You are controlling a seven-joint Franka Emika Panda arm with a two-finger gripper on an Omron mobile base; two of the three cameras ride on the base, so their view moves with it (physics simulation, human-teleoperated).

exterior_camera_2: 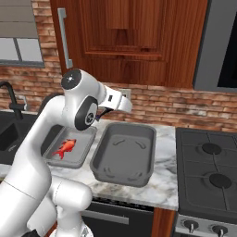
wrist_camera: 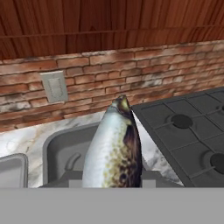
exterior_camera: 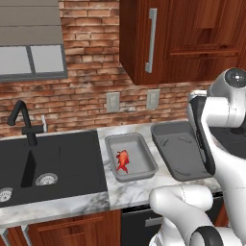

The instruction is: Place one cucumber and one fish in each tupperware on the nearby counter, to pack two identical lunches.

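**Silver fish held above the larger tub**

The fingers are closed on a silvery, speckled fish (wrist_camera: 114,148); in the hand view they grip its near end at the bottom of the picture. The fish is long and narrow. Its long axis runs away from the hand, and its pointed far end aims toward the brick wall (wrist_camera: 131,74), a little to the right.

Under the fish lies the larger tupperware (exterior_camera_2: 124,157), a grey tub, and its inside has nothing in it. Its long side runs from the near edge of the bench (exterior_camera_2: 162,185) toward the wall. Just beside it, on the left, stands the smaller tupperware (exterior_camera: 130,157), with its long side in the same direction. An orange-red fish (exterior_camera: 122,160) lies inside this one, along the tub's length.

The two tubs are close to each other but they do not touch. The black sink (exterior_camera: 53,168) borders the bench on the left, near the smaller tub. The black stovetop (exterior_camera_2: 208,171) borders it on the right, with a strip of bare marble between it and the larger tub.

Count: two tubs, two fish, one of them silver and one red.
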